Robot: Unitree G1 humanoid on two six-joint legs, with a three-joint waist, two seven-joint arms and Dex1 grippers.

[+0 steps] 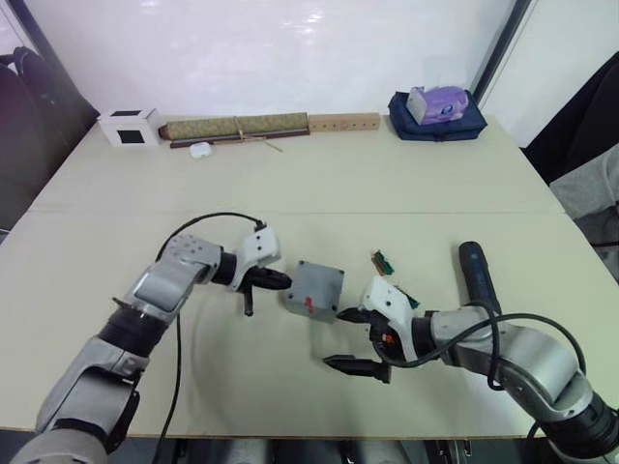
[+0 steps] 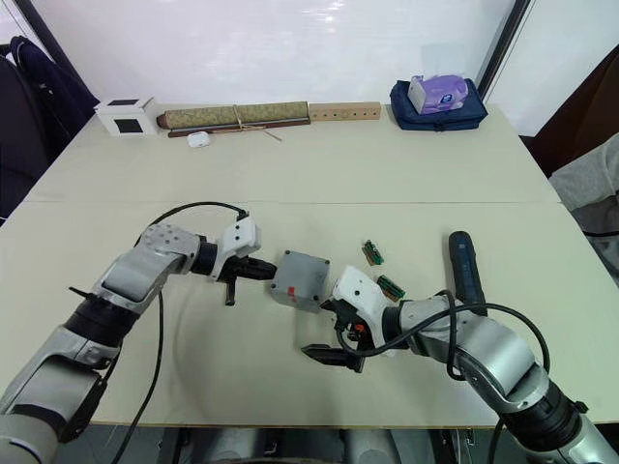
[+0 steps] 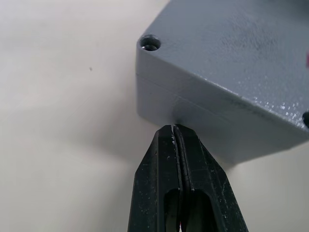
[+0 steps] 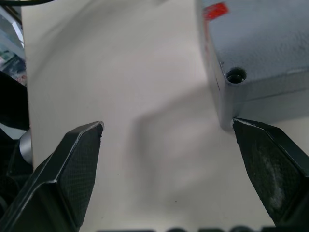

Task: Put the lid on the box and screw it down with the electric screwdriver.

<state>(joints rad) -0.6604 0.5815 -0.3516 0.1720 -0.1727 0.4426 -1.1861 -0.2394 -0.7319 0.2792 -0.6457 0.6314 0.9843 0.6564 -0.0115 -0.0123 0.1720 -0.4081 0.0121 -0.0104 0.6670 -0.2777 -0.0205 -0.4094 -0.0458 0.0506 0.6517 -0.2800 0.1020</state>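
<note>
Grey cast-metal box [image 1: 314,290] sits mid-table with the lid [image 3: 227,43] already seated on top, seam line visible round the side, corner screw holes showing, red mark on the near side. Left to right: left gripper [image 1: 265,282] lies low on the table [image 1: 319,174], fingers pressed together with no gap, tips touching the box's left wall just under the seam; forearm reaches in from the left, wrist bent so the fingers point right at the box. Box is squeezed-looking between the two arms. Right gripper [image 1: 350,340] is spread wide, holding nothing; one fingertip touches or nearly touches the box's near-right corner, the other hangs over bare table nearer the robot; forearm comes in from the right, low and about level. Small green circuit boards [image 2: 373,252] lie just right of the box, behind the right wrist. Electric screwdriver [image 1: 479,275] lies flat further right, untouched, long axis running away from the robot, roughly front to back, thin bit end not clear to see. Key relation: screwdriver is on the right side of the box, well apart from it, beside the right forearm, so the right arm is clearly nearer; judgement: lid step looks done, next move likely needs the right arm to pull back and rightward to pick the tool while the left braces the box.
</note>
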